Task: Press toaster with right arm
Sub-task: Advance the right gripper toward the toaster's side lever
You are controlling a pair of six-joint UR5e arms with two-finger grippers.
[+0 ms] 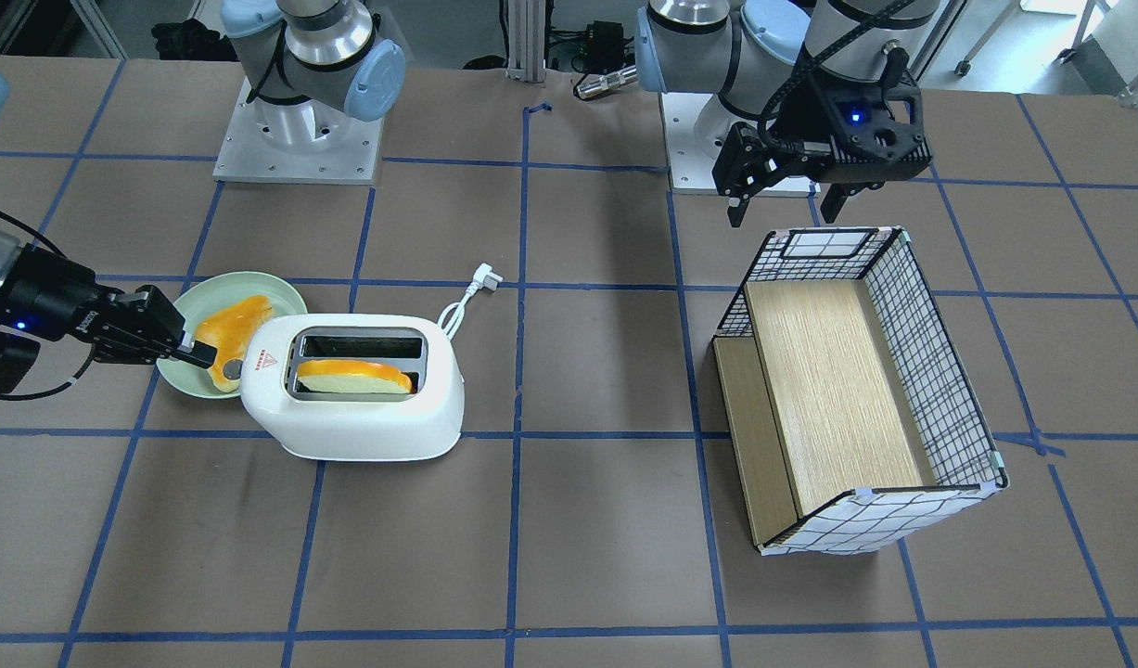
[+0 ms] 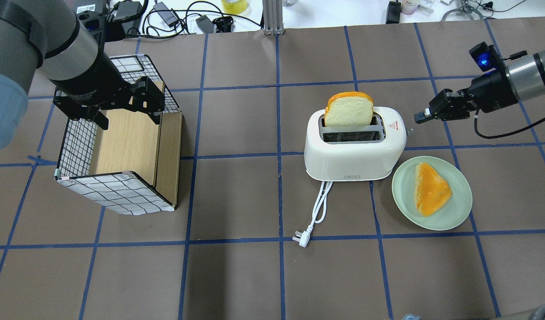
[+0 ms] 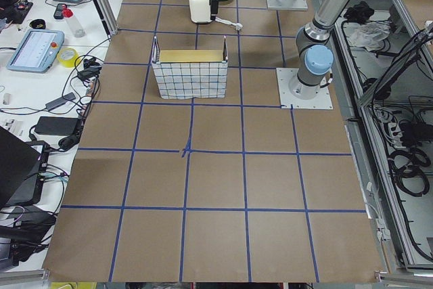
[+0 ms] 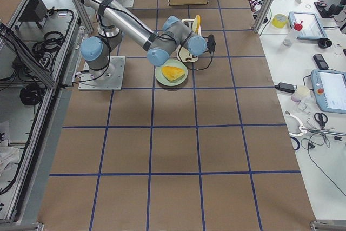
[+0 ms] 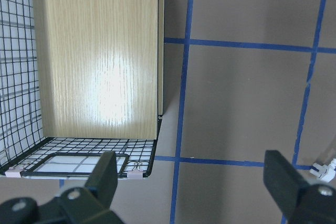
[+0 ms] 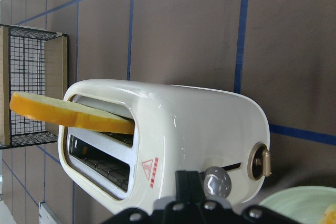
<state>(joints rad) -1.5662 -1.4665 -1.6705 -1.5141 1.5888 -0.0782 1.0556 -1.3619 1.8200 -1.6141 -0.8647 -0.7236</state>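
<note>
The white toaster (image 2: 354, 144) stands mid-table with a slice of bread (image 2: 348, 110) sticking up out of one slot. Its white cord and plug (image 2: 316, 209) trail toward the robot. My right gripper (image 2: 418, 118) is shut and empty. It points at the toaster's end with the red triangle label, a small gap away. In the front view the right gripper (image 1: 207, 355) reaches over the plate toward the toaster (image 1: 355, 390). The right wrist view shows the toaster (image 6: 173, 140), its grey knob (image 6: 217, 182) and a side lever (image 6: 260, 162) just past the right gripper (image 6: 187, 182). My left gripper (image 2: 128, 118) is open over the basket.
A pale green plate (image 2: 459, 195) holding an orange-crusted bread piece (image 2: 430, 189) lies beside the toaster, under my right arm. A wire basket (image 2: 117, 151) with a wooden board and checked cloth stands on my left, below the left gripper (image 1: 785, 215).
</note>
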